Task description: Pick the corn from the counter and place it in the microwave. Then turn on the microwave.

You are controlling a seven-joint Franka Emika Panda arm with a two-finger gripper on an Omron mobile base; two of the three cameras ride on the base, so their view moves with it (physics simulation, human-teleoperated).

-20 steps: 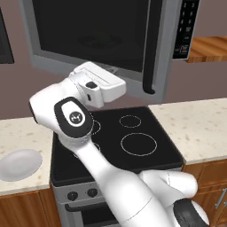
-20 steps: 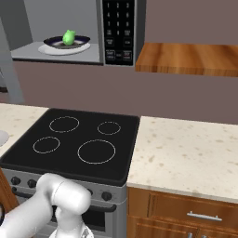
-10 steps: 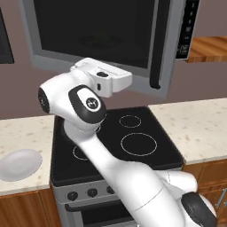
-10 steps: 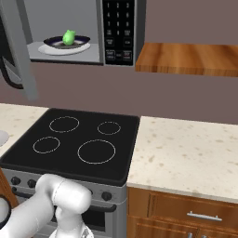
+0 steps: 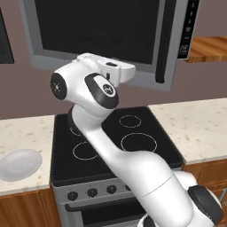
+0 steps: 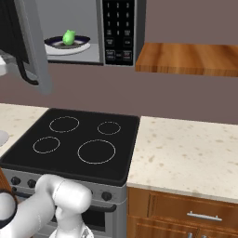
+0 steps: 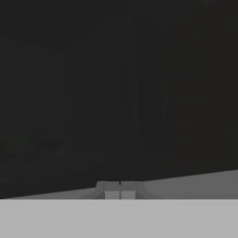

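The corn (image 6: 69, 37), small and bright green, lies on a dark plate (image 6: 56, 45) inside the microwave (image 6: 118, 30). The microwave's door (image 6: 35, 51) stands partly open, and its black handle (image 5: 162, 44) faces the room. My gripper (image 5: 131, 73) is shut and holds nothing. Its tips press against the door's dark window (image 5: 97, 31). In the hand view the shut gripper (image 7: 120, 190) sits right against that dark glass. The beige counter (image 6: 186, 148) runs on both sides of the stove.
A black stovetop (image 5: 115, 137) with ring outlines lies below the microwave, with oven knobs at its front. A white plate (image 5: 20, 164) rests on the counter at the left. A wooden shelf (image 6: 186, 58) juts out right of the microwave.
The microwave door has swung further toward shut. My hand has followed it to the right, staying against the window. The corn has not moved.
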